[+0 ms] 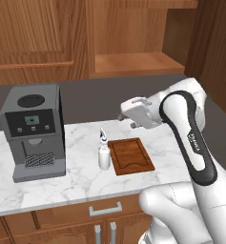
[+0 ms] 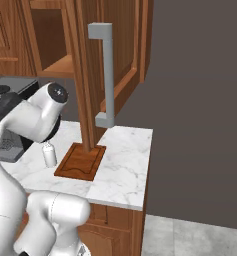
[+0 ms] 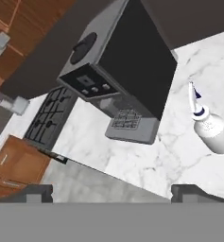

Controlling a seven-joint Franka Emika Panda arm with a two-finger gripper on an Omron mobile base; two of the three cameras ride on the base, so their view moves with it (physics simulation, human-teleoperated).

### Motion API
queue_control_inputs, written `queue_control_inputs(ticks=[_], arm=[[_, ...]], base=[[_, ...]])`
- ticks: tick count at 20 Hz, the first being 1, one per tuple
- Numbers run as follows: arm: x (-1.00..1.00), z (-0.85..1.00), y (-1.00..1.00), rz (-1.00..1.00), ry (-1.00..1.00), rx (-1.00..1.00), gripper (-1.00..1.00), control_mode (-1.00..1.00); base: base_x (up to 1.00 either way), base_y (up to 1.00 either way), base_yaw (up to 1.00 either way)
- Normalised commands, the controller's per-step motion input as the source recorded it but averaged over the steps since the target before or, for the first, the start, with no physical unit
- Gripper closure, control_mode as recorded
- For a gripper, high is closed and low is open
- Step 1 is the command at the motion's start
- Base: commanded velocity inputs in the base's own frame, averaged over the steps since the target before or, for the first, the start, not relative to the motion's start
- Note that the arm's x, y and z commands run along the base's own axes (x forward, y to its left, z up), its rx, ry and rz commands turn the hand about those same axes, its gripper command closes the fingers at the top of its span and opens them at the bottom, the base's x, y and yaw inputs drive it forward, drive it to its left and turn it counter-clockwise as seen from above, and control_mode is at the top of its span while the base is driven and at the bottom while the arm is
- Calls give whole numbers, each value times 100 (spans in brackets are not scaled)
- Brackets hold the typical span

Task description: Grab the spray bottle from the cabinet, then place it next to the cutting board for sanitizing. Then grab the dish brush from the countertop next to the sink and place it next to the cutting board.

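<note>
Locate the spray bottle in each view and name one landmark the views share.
Left base view: spray bottle stands centre, just left of the cutting board.
Right base view: lower left, left of the board.
Hand view: right side, on the marble.
Shared landmark: the coffee machine.

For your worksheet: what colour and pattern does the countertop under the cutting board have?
White marble with faint grey veins. The countertop shows best in the left base view, around the cutting board.

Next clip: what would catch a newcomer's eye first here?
The white arm looming in the foreground, its gripper open over the marble countertop. Beneath it the spray bottle stands upright right beside the cutting board, with a grey coffee machine further left and the cabinet open above.
</note>
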Motion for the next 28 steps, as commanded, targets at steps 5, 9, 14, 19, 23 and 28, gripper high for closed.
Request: queue_control_inputs(ticks=[5, 9, 14, 19, 23, 28], arm=[[-10, 28, -37, -15, 40, -27, -100, -100], [-19, 3, -36, -10, 19, -32, -100, -100], [-30, -5, -36, -7, -1, -35, -100, -100], [-39, -18, -42, -6, -21, -8, -100, -100], [-46, -36, -28, 0, -37, 0, -100, -100], [-38, -10, -2, 0, -52, -7, -100, -100]], base=[[0, 0, 0], [0, 0, 0], [0, 0, 0], [0, 0, 0], [0, 0, 0], [0, 0, 0]])
